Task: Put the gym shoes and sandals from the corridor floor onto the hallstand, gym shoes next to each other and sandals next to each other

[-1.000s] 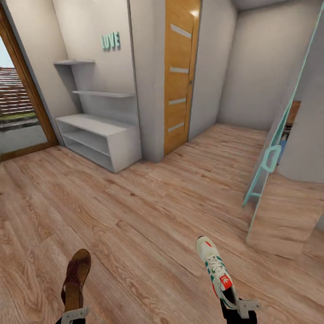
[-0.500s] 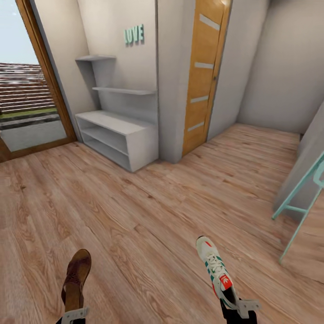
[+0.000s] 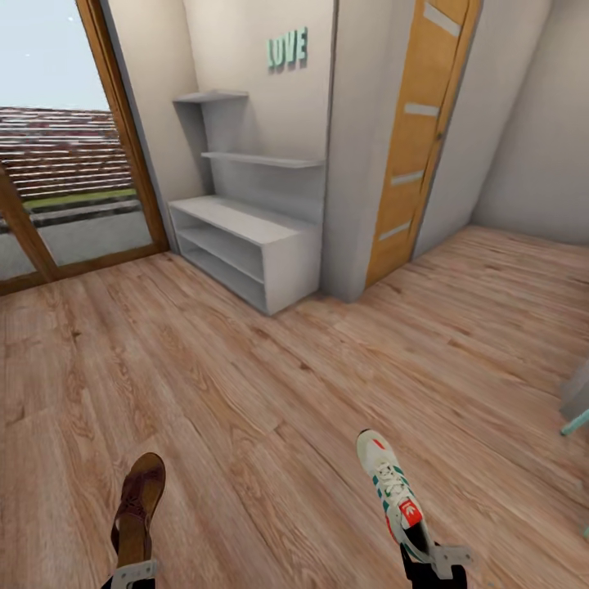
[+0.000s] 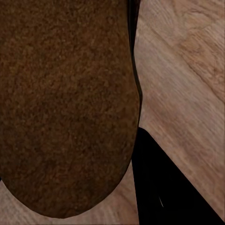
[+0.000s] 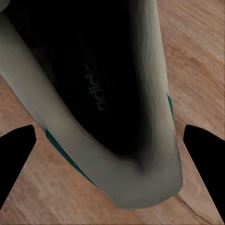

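We are carrying two shoes across the corridor. Our left gripper (image 3: 131,573) is clenched on the heel of a brown sandal (image 3: 139,507), and the sandal is sticking out in front of us, up off the floor. From the left wrist camera we are looking at the sandal's (image 4: 65,103) brown sole, very close. Our right gripper (image 3: 433,560) is clenched on the heel of a white gym shoe (image 3: 391,489) with green stripes and a red patch. It is also up in the air, toe pointing away from us. From the right wrist camera we are peering into the gym shoe's (image 5: 93,93) dark inside.

The whole picture has been sliding to the right over the last second, so we are turning to our left. The shoes are staying in the same spot in our view, because they are moving with us. The mint green thing on the right has almost slipped out of sight.

The grey hallstand (image 3: 245,241) is now nearer the middle of our view, beside the big glass door (image 3: 69,139) and under the green letters (image 3: 286,51). It is well apart from us, with lots of wood floor (image 3: 270,393) in between. Its shelves look bare.

We think we are now facing the right way. Next we need to roll closer before we can set the shoes down.
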Tool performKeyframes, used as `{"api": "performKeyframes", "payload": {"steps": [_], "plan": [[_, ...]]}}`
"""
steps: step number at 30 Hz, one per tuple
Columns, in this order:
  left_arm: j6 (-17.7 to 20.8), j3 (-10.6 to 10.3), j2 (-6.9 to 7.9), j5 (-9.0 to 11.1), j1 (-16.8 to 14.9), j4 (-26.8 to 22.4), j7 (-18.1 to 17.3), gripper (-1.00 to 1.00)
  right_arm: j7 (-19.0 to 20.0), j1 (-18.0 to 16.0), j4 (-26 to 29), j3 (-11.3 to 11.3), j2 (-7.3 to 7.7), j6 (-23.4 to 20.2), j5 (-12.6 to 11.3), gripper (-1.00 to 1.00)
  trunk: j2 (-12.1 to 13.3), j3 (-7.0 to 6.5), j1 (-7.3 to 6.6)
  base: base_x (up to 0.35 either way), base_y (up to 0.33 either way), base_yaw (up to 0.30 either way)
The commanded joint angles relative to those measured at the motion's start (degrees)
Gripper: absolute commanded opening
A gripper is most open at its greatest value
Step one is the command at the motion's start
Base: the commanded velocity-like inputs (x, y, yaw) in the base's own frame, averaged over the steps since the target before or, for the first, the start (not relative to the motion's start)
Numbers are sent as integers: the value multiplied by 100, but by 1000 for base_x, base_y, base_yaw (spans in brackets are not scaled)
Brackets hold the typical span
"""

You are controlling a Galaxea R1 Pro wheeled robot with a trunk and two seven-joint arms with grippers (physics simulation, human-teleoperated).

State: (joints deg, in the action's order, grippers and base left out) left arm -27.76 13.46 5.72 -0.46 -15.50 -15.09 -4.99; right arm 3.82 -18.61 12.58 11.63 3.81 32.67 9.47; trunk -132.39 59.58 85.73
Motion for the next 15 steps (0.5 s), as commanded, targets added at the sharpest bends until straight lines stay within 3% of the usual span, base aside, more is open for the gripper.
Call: {"api": "performKeyframes", "payload": {"steps": [1, 15], "plan": [[-11, 50, -2, -24, -6, 6, -46, -100, 39, -3, -1, 50, 1, 20, 28, -100, -2, 12, 2, 285, 193, 180], [-11, 69, 0, -15, -6, 6, -46, -100, 39, -3, -1, 50, 6, 20, 28, -100, -2, 112, 2, 284, 193, 180]]}}
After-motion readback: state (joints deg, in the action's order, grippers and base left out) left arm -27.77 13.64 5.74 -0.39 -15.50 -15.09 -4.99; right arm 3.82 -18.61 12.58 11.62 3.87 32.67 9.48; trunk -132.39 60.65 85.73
